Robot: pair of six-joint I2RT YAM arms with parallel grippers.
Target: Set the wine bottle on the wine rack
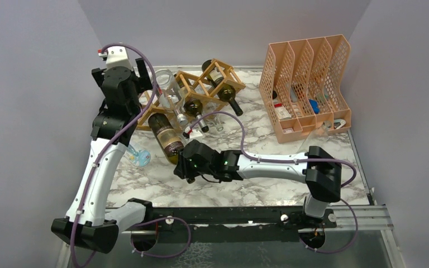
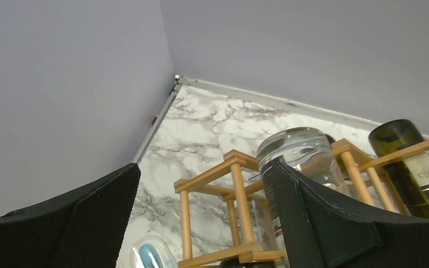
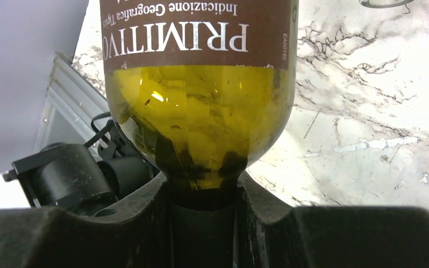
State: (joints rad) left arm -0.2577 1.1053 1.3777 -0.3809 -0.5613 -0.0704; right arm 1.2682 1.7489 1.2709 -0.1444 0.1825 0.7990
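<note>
**Placement in progress, not yet complete.** The jaws of the right gripper (image 3: 204,195) clamp the neck of the dark-green glass wine bottle with a brown label (image 1: 166,138). The bottle lies slanted over the marbled white worktop (image 1: 268,190), its base at the front of the light-brown wooden lattice wine rack (image 1: 201,84), apparently not seated in a cell. The left gripper (image 2: 201,167) has its jaws wide and holds nothing, beside a racked clear glass bottle (image 2: 299,151). Label, seen inverted: "PRIMITIVO", "Indicazione Geografica Tipica".
</note>
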